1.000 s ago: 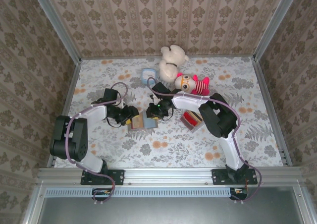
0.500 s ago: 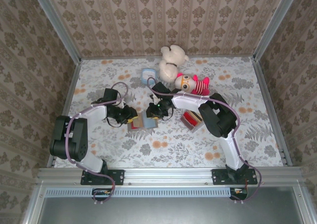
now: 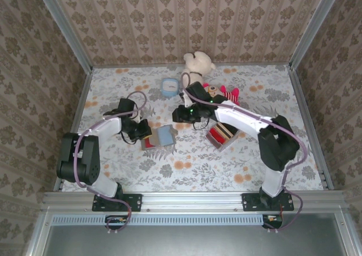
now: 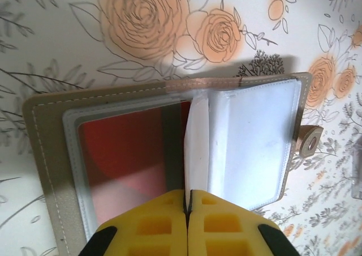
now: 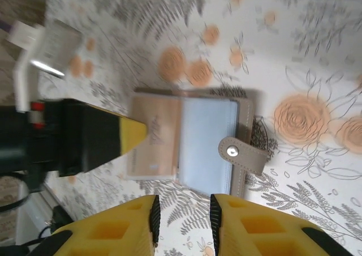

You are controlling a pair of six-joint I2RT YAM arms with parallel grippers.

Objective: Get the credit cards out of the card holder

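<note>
Holder [image 3: 160, 137] lies open like a book on the desk [image 3: 237, 165], between the two arms. A red card [image 4: 130, 154] shows under a clear pocket on one panel and a blue card [image 4: 251, 143] on the other. The left end effector [image 4: 187, 195] is clenched on the holder's thin plastic leaf at the hinge. The right end effector [image 5: 182, 213] hovers above the holder, released and empty. Both cards look light, stiff and slick, and sit snug in soft pockets, so the holder will likely lift with them unless pinned. The best hold is probably a card's exposed edge at the pocket mouth, drawn flat along the slot.
</note>
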